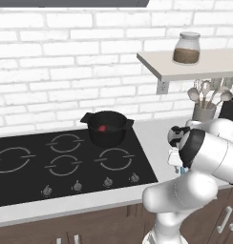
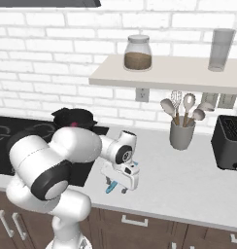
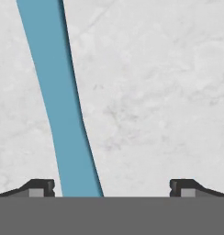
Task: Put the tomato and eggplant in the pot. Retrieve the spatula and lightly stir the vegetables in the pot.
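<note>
- One slim light-blue spatula lies flat on the pale marbled counter, right of the cooktop; its handle runs between the gripper's wide-open, empty jaws, nearer one tip.
- Off-centre as it is, closing could nudge or pivot the smooth, thin handle instead of pinching it.
- Matte black pot sits on a rear burner, tomato inside.
</note>
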Robot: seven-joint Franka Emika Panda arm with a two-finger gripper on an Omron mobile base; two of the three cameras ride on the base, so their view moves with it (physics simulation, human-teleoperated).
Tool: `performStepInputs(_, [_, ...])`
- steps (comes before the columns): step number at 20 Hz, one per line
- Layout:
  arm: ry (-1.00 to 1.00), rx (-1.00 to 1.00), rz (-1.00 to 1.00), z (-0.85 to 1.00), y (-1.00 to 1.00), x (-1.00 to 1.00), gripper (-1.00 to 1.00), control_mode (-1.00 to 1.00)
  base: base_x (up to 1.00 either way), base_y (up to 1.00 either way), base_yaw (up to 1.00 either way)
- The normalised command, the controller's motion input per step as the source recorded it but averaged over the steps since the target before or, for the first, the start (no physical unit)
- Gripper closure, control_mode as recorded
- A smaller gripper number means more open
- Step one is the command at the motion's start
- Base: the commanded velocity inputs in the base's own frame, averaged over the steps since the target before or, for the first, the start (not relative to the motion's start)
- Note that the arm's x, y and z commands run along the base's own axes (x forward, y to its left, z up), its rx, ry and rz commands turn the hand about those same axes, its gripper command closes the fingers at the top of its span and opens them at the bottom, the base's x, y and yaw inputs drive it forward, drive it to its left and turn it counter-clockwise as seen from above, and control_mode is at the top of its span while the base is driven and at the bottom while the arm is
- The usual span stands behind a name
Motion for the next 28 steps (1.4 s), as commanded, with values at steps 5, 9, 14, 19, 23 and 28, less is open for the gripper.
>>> performStepInputs(5, [0.00,0.00,0.00,-0.23,0.00,0.15,-1.00,-1.00,0.00,0.00,0.00])
performStepInputs(9, [0.00,0.00,0.00,-0.16,0.03,0.03,-1.00,-1.00,0.00,0.00,0.00])
performStepInputs(14, [0.00,0.00,0.00,-0.26,0.35,-0.14,1.00,-1.00,0.00,0.00,0.00])
performStepInputs(19, [0.00,0.00,0.00,-0.18,0.27,-0.03,1.00,-1.00,0.00,0.00,0.00])
performStepInputs(23, [0.00,0.00,0.00,-0.20,0.13,-0.04,1.00,-1.00,0.00,0.00,0.00])
performStepInputs(28, [0.00,0.00,0.00,-0.19,0.09,-0.16,1.00,-1.00,0.00,0.00,0.00])
